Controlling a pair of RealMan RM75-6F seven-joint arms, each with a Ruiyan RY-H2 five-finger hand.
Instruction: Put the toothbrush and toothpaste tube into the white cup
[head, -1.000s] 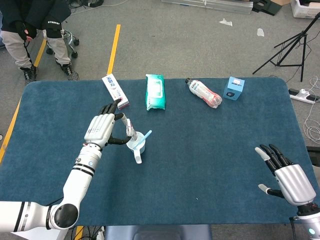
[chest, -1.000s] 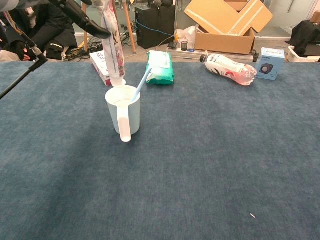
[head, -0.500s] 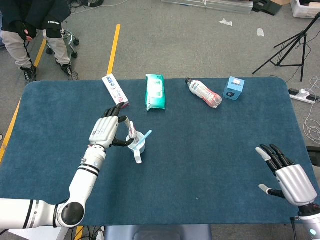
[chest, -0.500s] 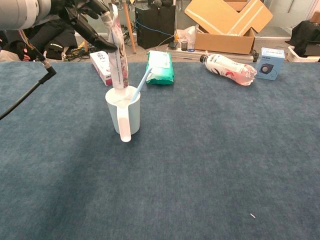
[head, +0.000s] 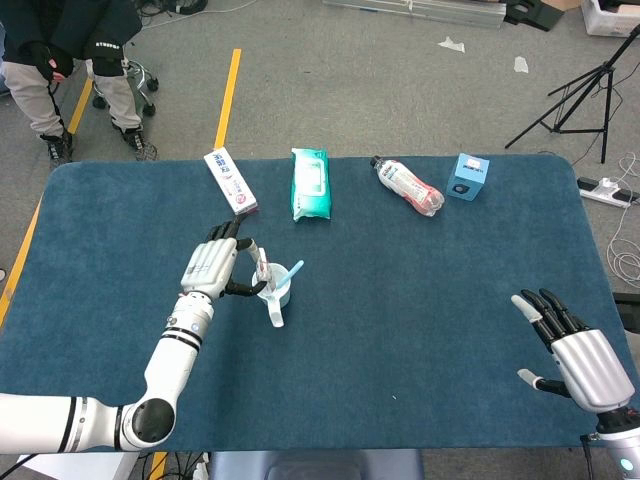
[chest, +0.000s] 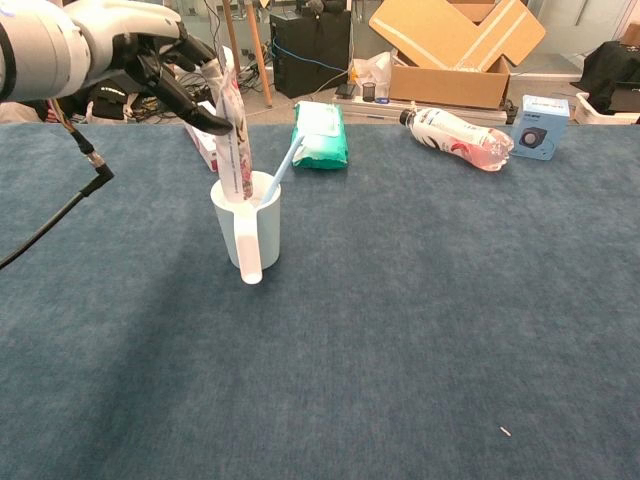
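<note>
Lowered since a second ago, the toothpaste tube (chest: 235, 135) now stands with its bottom end inside the white cup (chest: 248, 232), beside the toothbrush (chest: 280, 170). Left hand (chest: 165, 70) pinches the tube's top between thumb and fingers, other fingers spread. Letting go while tilted could tip the light cup. Right hand (head: 575, 350) is open, far off.

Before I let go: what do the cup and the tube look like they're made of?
Cup: probably hard plastic, matte white, with a thick moulded handle and no sheen. Tube: looks like soft laminated plastic, glossy and printed, its flat crimped end uppermost, pinched by the left robot hand.
</note>
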